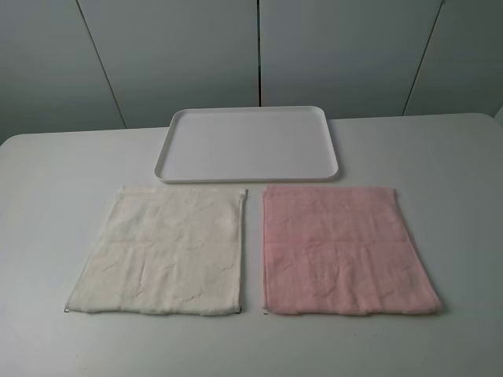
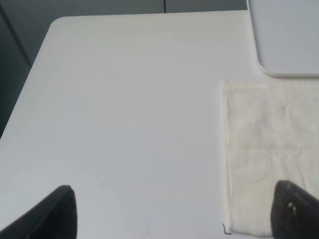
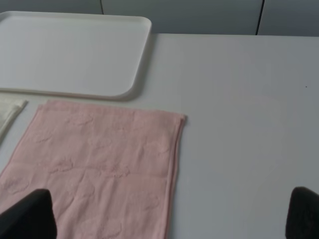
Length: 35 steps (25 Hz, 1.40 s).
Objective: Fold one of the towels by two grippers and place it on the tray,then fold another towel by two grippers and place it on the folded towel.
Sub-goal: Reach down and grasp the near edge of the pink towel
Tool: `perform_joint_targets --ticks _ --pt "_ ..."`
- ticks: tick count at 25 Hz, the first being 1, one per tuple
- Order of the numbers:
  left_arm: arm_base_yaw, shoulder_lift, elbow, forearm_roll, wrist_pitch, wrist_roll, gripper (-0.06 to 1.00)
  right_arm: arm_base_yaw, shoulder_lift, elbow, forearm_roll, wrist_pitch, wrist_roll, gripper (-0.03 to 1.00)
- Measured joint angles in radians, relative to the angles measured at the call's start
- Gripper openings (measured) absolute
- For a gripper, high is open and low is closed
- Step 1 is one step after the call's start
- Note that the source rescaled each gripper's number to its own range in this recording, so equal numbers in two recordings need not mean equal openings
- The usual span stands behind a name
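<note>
Tray sits at 12 o'clock on the surface, long axis running 9 to 3. Flat and unfolded, the pink towel lies at 4 and the cream towel at 8, edges square to it. My left end effector and right end effector hang wide open, empty.

pink towel: terry cloth is seen, fuzzy and matt, with a faint embossed pattern | cream towel: the same fuzzy terry cloth is seen, matt | tray: smooth white plastic is shown, with a slight sheen | table: a smooth pale top is seen, matt with soft reflections
</note>
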Motion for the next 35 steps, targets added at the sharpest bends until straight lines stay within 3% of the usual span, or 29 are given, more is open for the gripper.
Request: perform_joint_targets --ticks 35 --pt "0.000 0.000 0.000 0.000 0.000 0.000 1.00 0.000 0.000 0.000 0.000 0.000 0.000 1.00"
